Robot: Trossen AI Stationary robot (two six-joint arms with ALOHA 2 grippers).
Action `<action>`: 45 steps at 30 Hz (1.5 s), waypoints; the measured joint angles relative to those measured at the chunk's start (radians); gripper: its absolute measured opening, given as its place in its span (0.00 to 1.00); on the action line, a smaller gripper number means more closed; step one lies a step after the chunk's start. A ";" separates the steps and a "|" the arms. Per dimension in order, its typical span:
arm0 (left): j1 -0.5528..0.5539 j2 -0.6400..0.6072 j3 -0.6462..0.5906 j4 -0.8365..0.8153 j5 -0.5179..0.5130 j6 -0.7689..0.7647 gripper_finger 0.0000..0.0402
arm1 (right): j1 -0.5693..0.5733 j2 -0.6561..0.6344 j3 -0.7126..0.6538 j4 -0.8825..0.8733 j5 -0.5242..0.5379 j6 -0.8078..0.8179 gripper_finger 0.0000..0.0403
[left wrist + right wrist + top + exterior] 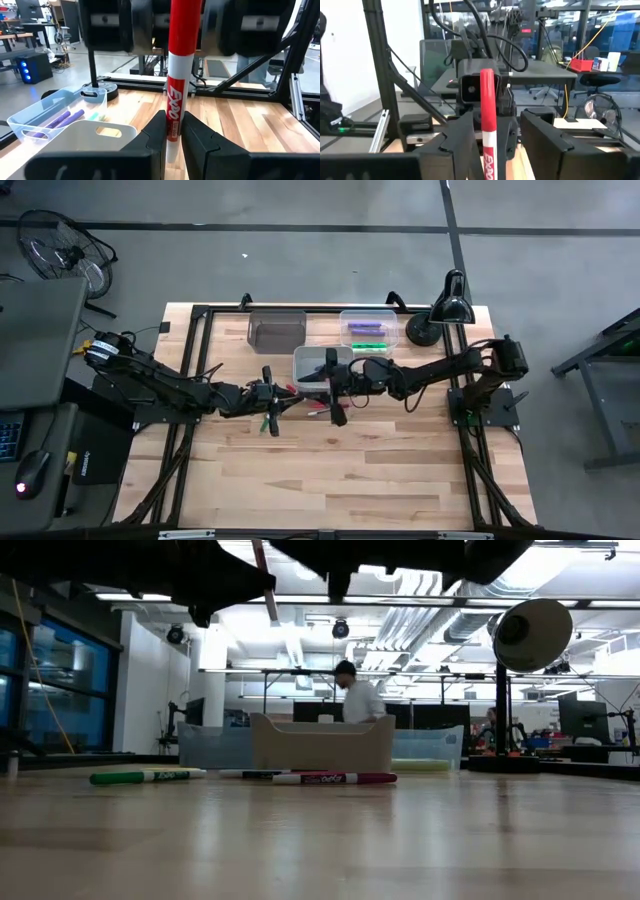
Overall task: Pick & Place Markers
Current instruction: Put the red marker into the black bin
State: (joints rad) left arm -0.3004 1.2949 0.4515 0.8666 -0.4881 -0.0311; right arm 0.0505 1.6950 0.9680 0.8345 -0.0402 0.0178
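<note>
Light wooden table (380, 480) in a black frame. Carrying three plastic bins (277, 328) and a black desk lamp (440, 315) (far edge). Loose markers (147, 777) lying mid-table

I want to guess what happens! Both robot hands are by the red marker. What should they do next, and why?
Probably the right gripper should back away. Its fingers stand open around the red marker, while the left gripper pinches it upright, so the left looks to have it alone.

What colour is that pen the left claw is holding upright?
Red cap over a white barrel with a red label: the thin red Expo marker, clearest in the left wrist view, in the left gripper.
</note>
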 joint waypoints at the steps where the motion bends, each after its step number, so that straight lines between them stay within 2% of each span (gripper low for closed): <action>1: 0.000 0.000 0.000 0.000 0.000 0.000 0.09 | 0.000 -0.019 0.000 -0.026 -0.002 -0.002 0.38; 6: 0.000 0.000 0.000 -0.003 0.000 0.000 0.09 | 0.000 -0.124 0.001 -0.194 -0.016 -0.070 0.40; 13: 0.000 0.000 0.000 -0.006 0.000 0.000 0.09 | 0.000 -0.352 0.001 -0.574 -0.020 -0.153 0.36; 17: 0.000 0.000 0.000 -0.005 -0.001 0.000 0.09 | 0.000 -0.474 0.001 -0.798 -0.017 -0.154 0.34; 22: 0.000 0.000 0.000 -0.002 -0.053 0.000 0.09 | 0.004 -0.553 0.000 -1.076 0.052 -0.106 0.32; 26: 0.033 -0.001 0.000 -0.003 -0.085 -0.012 0.09 | 0.005 -0.551 -0.001 -1.218 0.059 -0.040 0.32; 34: 0.228 -0.011 0.000 -0.056 0.045 -0.078 0.09 | 0.071 -0.444 -0.001 -1.262 0.062 -0.014 0.32; 37: 0.321 -0.028 0.000 -0.129 0.118 -0.119 0.09 | 0.098 -0.392 -0.001 -1.264 0.077 -0.014 0.32; 42: 0.482 -0.071 0.002 -0.264 0.226 -0.165 0.09 | 0.128 -0.329 -0.001 -1.283 0.160 0.007 0.32; 45: 0.576 -0.104 0.055 -0.441 0.285 -0.167 0.09 | 0.138 -0.306 -0.001 -1.289 0.192 0.026 0.32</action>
State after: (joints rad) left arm 0.2752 1.1906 0.5061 0.4252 -0.2034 -0.1984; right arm 0.1888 1.3886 0.9668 -0.4545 0.1518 0.0441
